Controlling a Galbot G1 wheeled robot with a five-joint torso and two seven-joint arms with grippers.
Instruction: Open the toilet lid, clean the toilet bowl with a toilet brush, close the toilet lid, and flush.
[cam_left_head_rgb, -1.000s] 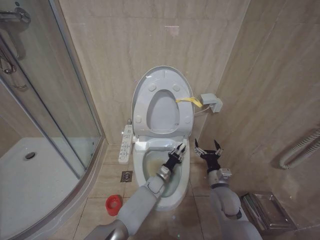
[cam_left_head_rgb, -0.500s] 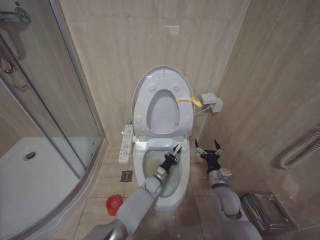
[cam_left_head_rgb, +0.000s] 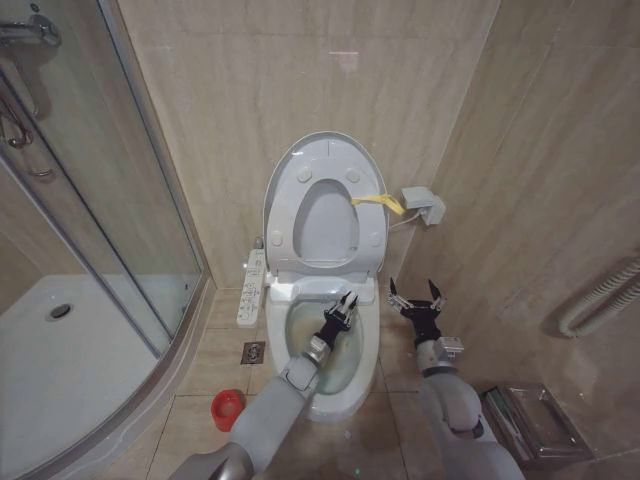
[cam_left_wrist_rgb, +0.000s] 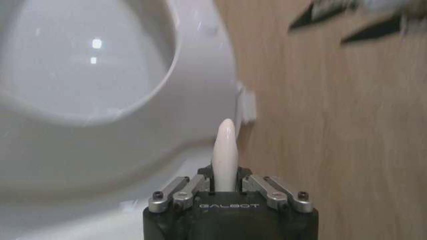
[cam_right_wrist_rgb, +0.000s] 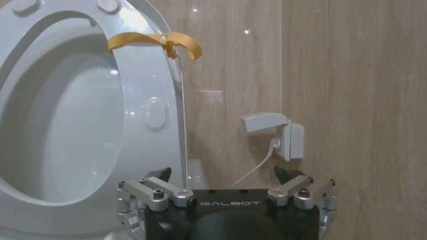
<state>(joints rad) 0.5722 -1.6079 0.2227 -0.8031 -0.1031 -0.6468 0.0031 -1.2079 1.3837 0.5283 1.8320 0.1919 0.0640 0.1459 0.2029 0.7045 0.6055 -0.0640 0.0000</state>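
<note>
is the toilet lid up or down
Up: the toilet lid stands raised against the wall, leaving the toilet bowl open beneath it.

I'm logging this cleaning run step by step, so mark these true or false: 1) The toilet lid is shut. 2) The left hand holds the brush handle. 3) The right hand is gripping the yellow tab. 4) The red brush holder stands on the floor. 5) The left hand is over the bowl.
1) False. The toilet lid stands raised against the wall.
2) True. The left hand is shut on the white toilet brush handle.
3) False. The right hand is open and empty, beside the toilet bowl, below the yellow tab.
4) True. The red holder sits on the floor tiles to the robot's left of the toilet.
5) True. The left hand is above the bowl's opening.
</note>
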